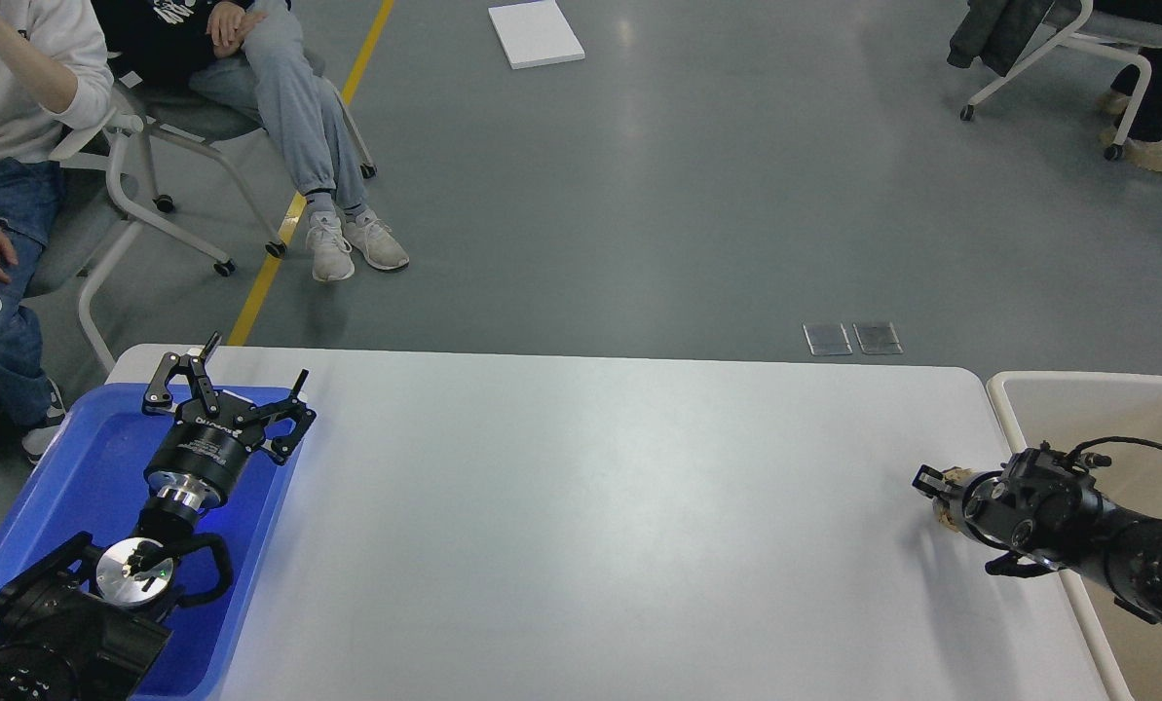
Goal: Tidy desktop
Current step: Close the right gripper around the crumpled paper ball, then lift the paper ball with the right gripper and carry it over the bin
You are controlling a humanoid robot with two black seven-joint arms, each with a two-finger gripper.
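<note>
Over the blue tray [74, 477] at the left, my left gripper [235, 375] hangs wide open. The desktop [590, 506] fills the middle. At the right, beside the bin [1004, 389], my right gripper [936, 492] pinches something tan (trash, maybe).

I see a white-grey desktop [590, 506], a bright blue tray [74, 487], a beige bin [1106, 409] rimmed cream, and a yellow floor line [313, 175].

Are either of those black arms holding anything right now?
Left tool is open and empty. Right tool seems to pinch something small and tan; where exactly, cannot be told.
</note>
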